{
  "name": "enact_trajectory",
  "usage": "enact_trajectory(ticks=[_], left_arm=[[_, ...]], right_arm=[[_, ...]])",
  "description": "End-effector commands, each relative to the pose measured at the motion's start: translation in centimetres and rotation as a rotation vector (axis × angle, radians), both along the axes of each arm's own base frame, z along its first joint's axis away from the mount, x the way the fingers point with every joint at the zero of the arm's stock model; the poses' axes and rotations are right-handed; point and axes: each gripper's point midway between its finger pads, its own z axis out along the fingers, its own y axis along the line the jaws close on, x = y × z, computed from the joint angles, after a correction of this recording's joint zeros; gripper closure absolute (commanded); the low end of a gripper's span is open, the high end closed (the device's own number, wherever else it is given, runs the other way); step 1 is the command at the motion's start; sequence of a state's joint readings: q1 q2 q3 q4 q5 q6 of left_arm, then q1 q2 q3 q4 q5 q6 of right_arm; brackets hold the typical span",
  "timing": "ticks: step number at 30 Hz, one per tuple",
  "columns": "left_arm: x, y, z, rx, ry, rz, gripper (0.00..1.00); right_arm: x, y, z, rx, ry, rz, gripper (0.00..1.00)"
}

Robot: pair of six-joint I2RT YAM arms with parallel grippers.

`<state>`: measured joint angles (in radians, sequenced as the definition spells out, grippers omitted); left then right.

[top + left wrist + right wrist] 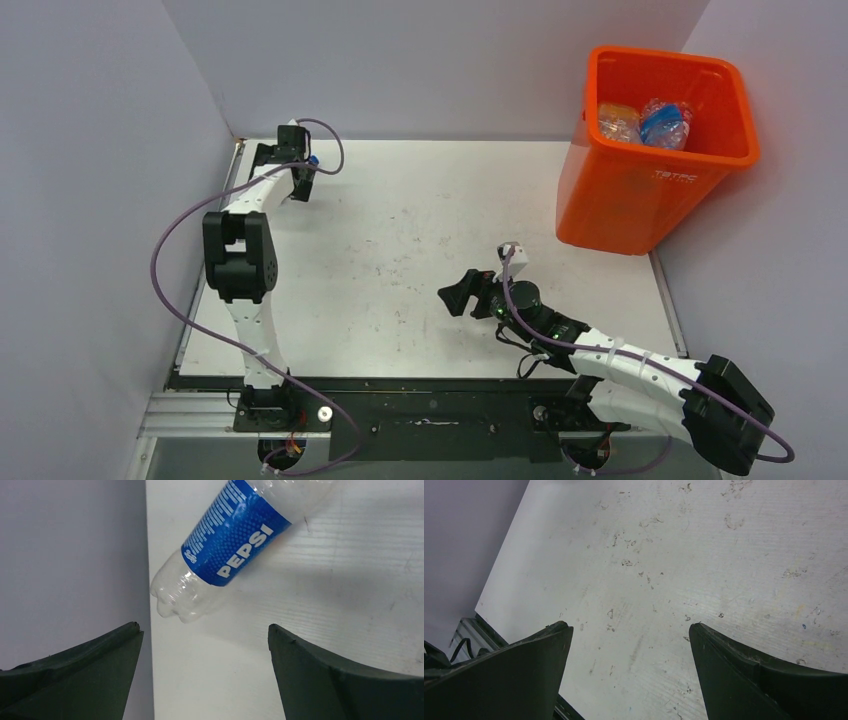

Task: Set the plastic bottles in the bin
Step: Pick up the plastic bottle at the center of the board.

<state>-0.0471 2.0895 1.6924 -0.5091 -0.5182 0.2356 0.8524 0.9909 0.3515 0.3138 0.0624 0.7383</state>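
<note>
Hanging over the far-left corner of the table (400,230), the left gripper (204,627) has its jaws wide apart with nothing between them. The only loose bottle (235,535) lies on its side just ahead of those jaws, not yet inside the gap. Its ribbed base points back toward the gripper and sits at the table's edge, close against the wall (70,555). Its long axis slants away from the base to the far right in the wrist view, and the cap end runs out of that view. The body therefore lies oblique to the line between the fingers, neither square across it nor along it.

My judgement is that the coming move turns on this slant. The gripper needs to go forward and twist a little so the fingers straddle the blue-labelled middle across its width. The wall leaves little room for the left finger.

At mid-table the right gripper (629,625) is also spread and empty over bare surface, well apart from the bottle. The left arm is plainly the nearer one.

At the far right stands the bin (610,200), with bottles (645,122) already lying inside it.
</note>
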Motion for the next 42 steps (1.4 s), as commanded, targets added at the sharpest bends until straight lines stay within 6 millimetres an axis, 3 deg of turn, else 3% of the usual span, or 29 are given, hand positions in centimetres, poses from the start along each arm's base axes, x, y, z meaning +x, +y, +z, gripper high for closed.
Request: enact_trajectory(ticks=[1,8,10,16,23,27,35,39,42], left_arm=[[3.0,2.1,2.7,0.113,-0.085,-0.001,0.04],[5.2,2.7,-0.3,0.076,-0.058,-0.028,0.04],[5.4,4.2,-1.1,0.038,-0.053,-0.006,0.04],[6.4,3.1,-3.1,-0.067,-0.033,-0.042,0.00],[6.3,1.7,-6.3,-0.160,0.019,-0.057,0.16],[6.0,1.1,-7.2,-0.190,0.036,-0.057,0.23],[5.8,-1.0,-5.8,-0.234,0.008,-0.070,0.45],[5.3,-2.4,-2.7,-0.244,-0.058,-0.080,0.63],[4.5,-4.7,1.2,-0.253,-0.140,-0.116,0.65]], right_arm=[[0.4,0.1,1.3,0.017,-0.060,0.006,0.10],[0.9,-0.6,0.0,-0.011,-0.019,0.016,0.10],[1.1,-0.7,0.0,-0.010,-0.010,0.025,0.10],[1.8,-0.9,0.7,0.006,-0.014,0.018,0.11],[1.8,-1.0,-0.1,0.008,0.009,0.009,0.10],[1.8,-1.3,-0.1,0.006,0.010,-0.006,0.10],[1.6,-1.9,0.4,0.018,0.009,-0.030,0.10],[1.5,-2.0,1.5,0.032,-0.005,-0.036,0.10],[1.5,-2.0,2.8,0.033,-0.030,-0.033,0.10]])
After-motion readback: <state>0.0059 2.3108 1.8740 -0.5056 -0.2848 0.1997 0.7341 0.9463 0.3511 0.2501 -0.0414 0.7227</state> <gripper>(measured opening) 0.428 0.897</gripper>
